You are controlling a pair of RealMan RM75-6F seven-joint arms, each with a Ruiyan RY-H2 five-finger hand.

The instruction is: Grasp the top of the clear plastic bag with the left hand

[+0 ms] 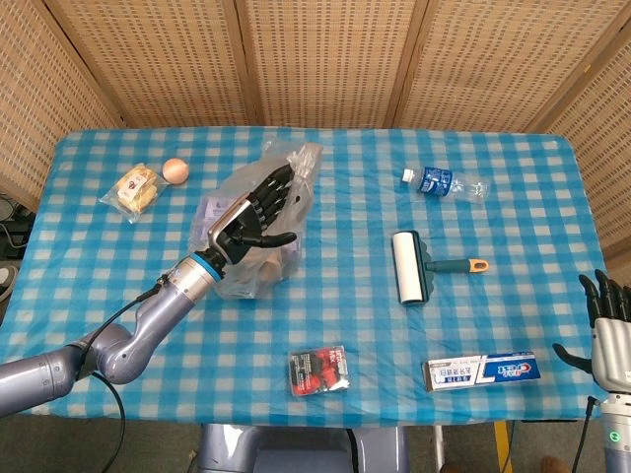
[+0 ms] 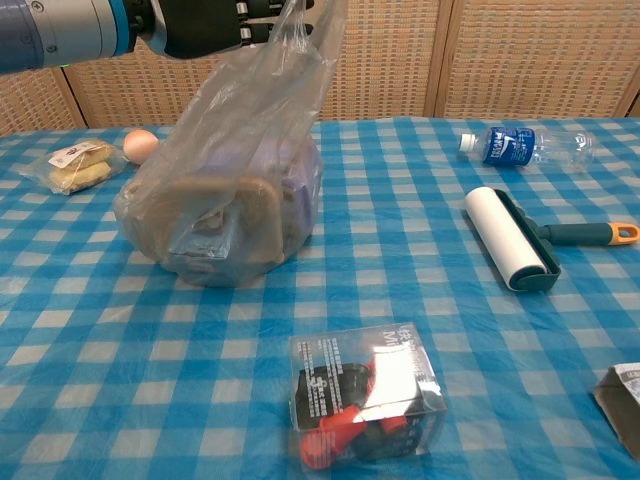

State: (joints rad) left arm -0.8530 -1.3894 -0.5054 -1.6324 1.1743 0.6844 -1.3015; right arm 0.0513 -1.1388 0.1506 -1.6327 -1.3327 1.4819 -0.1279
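Observation:
The clear plastic bag [image 1: 219, 209] [image 2: 230, 200] stands on the blue checked table, left of centre, with boxes and brownish items inside. Its crumpled top [image 1: 304, 158] [image 2: 305, 45] leans to the right. My left hand [image 1: 254, 209] [image 2: 205, 25] is raised at the bag's upper part. Its fingers are stretched out against the top, with the thumb held apart, and no fold is visibly pinched. My right hand [image 1: 609, 330] hangs at the lower right, off the table's edge, fingers spread and holding nothing.
An egg [image 1: 175, 169] and a wrapped snack [image 1: 136, 189] lie at the back left. A water bottle [image 1: 444, 183], a lint roller [image 1: 409, 266] and a toothpaste box [image 1: 481, 371] lie on the right. A small clear box [image 1: 317, 371] sits near the front edge.

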